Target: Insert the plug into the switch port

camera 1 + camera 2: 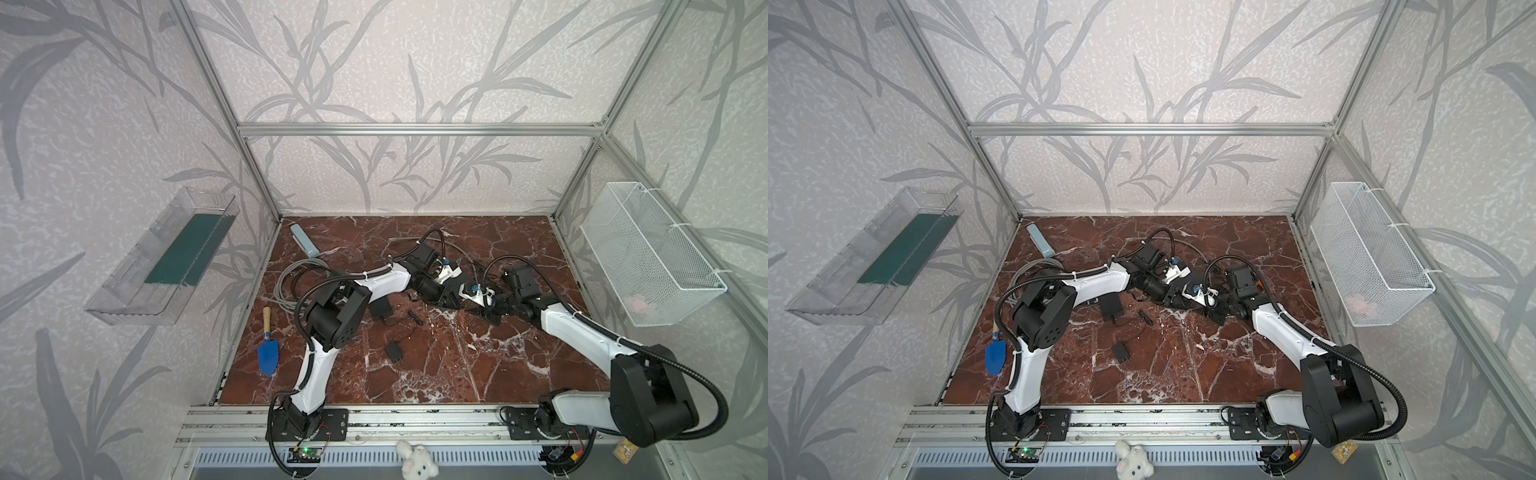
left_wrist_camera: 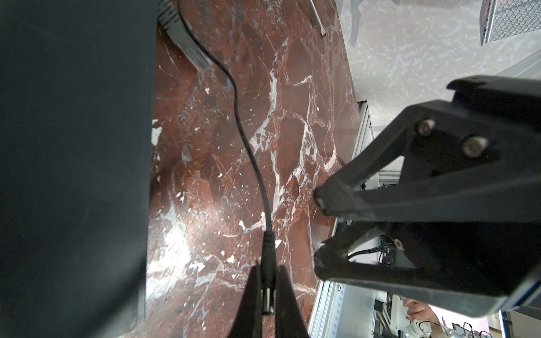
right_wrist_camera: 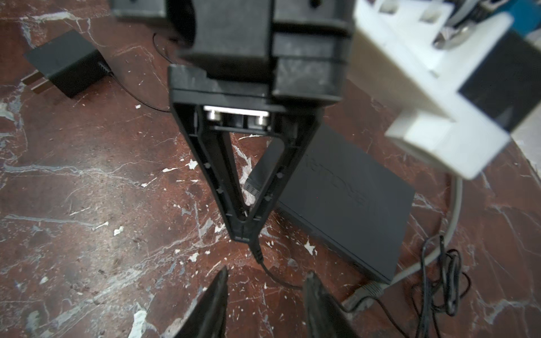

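The left gripper (image 2: 268, 267) is clamped on the black barrel plug (image 2: 268, 253) near the network switch (image 3: 351, 204) edge, while the right gripper (image 3: 266, 272), jaws apart and empty, faces it over open marble tabletop (image 3: 87, 204).

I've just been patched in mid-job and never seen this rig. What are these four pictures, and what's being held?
Two robot arms stand at a marble-patterned table, each ending in a two-finger gripper. The two wide pictures look down from overhead, nearly identical; the two close ones are shot from the wrists. The left gripper is shut on a black plug, its cord trailing away. The right gripper is open, empty, facing it. Beside them lies the black switch. Also on the table: a black power adapter, a coiled grey cable and a blue trowel.
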